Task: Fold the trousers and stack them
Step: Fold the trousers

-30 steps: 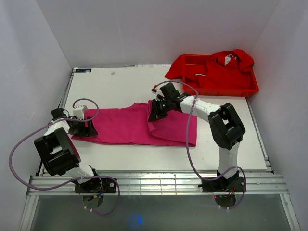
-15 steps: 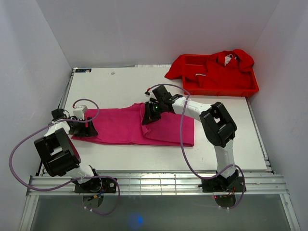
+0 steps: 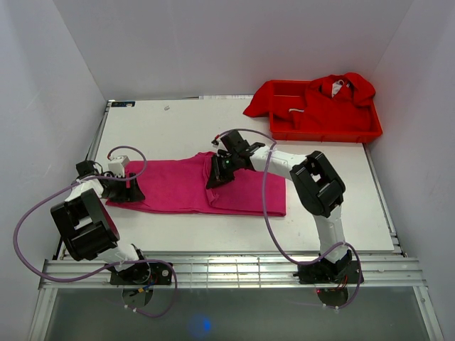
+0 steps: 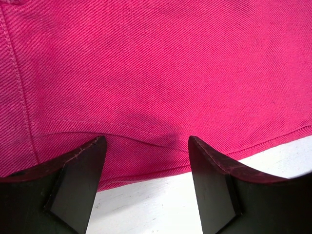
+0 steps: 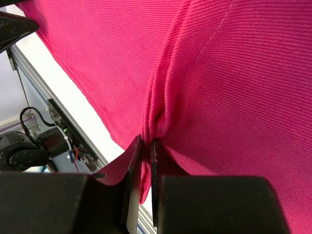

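We find the trousers (image 3: 178,186) lying flat across the middle of the overhead frame. They form a long magenta-pink band running from centre left to just right of centre on the white table (image 3: 170,128). The cloth is soft, with a fine diagonal twill rib seen closely in the left wrist view. There a stitched seam line crosses it and a second seam runs down the left edge. The right wrist view shows fine ridges and a pale stitch line at upper right.

The right gripper (image 3: 214,180) sits at the centre of the overhead frame. Its two dark fingers are pressed together on a bunched fold of the trousers, and the fabric puckers into creases where it enters them. The left gripper (image 3: 128,192) is at the left end of the band. Its black wedge-shaped fingers (image 4: 78,185) are spread wide over the lower edge of the cloth, with bare table between them. Whether their tips touch the fabric we cannot say for certain.

At upper right of the overhead frame a red plastic tray (image 3: 373,133) holds a brighter red garment (image 3: 334,103), which drapes over its left rim, well apart from the trousers. Purple cables (image 3: 126,147) loop from both arms, and the right arm's cable crosses the trousers' right end. Plain pale walls (image 3: 234,42) close in the table.
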`<state>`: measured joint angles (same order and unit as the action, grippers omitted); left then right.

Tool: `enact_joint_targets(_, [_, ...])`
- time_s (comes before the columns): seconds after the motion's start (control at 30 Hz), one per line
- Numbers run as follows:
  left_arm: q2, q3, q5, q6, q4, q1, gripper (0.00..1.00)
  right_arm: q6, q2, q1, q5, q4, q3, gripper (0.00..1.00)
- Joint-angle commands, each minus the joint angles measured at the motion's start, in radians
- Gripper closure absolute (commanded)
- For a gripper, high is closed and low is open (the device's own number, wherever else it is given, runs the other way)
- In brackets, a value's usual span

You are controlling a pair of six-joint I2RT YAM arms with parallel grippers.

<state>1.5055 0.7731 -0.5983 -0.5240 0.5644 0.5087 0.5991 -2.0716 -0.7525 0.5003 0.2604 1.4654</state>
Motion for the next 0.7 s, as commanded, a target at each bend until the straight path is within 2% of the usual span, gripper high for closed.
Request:
enact_joint_targets(0.0, [0.078, -0.072, 0.075, -0.018, 0.042, -0.004, 0.20, 0.041, -0.012, -0.018, 0.044, -0.043, 0.047, 0.92])
enact_joint_targets(0.67, [0.090, -0.093, 0.081, -0.022, 0.028, -0.004, 0.18, 0.087, -0.099, -0.033, 0.049, -0.049, 0.098, 0.92])
